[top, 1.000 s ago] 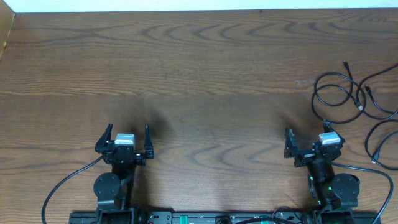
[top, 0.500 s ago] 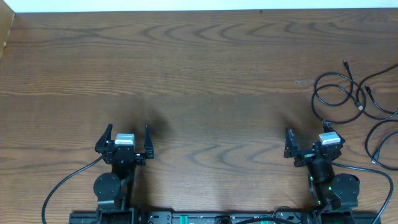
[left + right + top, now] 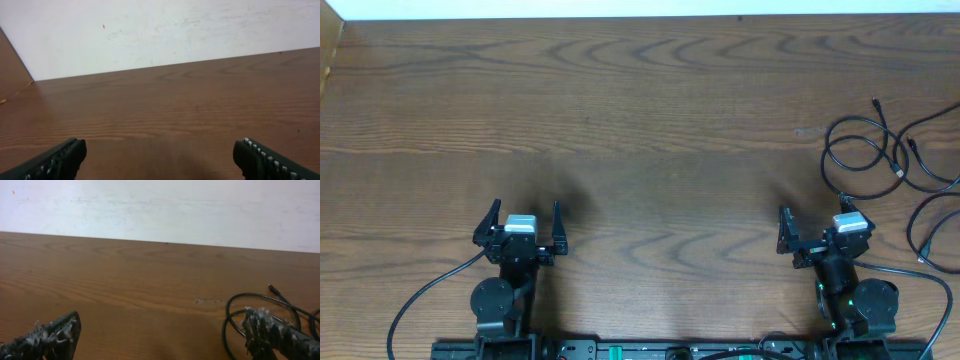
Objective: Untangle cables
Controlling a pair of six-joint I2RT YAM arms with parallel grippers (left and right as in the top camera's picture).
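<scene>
The cables (image 3: 880, 155) are thin black cords lying in overlapping loops at the table's right edge, with small plugs at their ends. More cord (image 3: 930, 235) curves near the right edge below them. In the right wrist view the loops (image 3: 250, 311) show at the lower right, partly behind the right finger. My right gripper (image 3: 814, 232) is open and empty, near the front edge, short of the loops; it also shows in its wrist view (image 3: 160, 337). My left gripper (image 3: 523, 224) is open and empty at the front left, far from the cables, also seen in its wrist view (image 3: 160, 157).
The brown wooden table (image 3: 640, 120) runs to a white wall at the back (image 3: 160, 30). A wooden side board (image 3: 328, 45) stands at the far left. Thicker black arm cables (image 3: 420, 300) trail by the arm bases at the front.
</scene>
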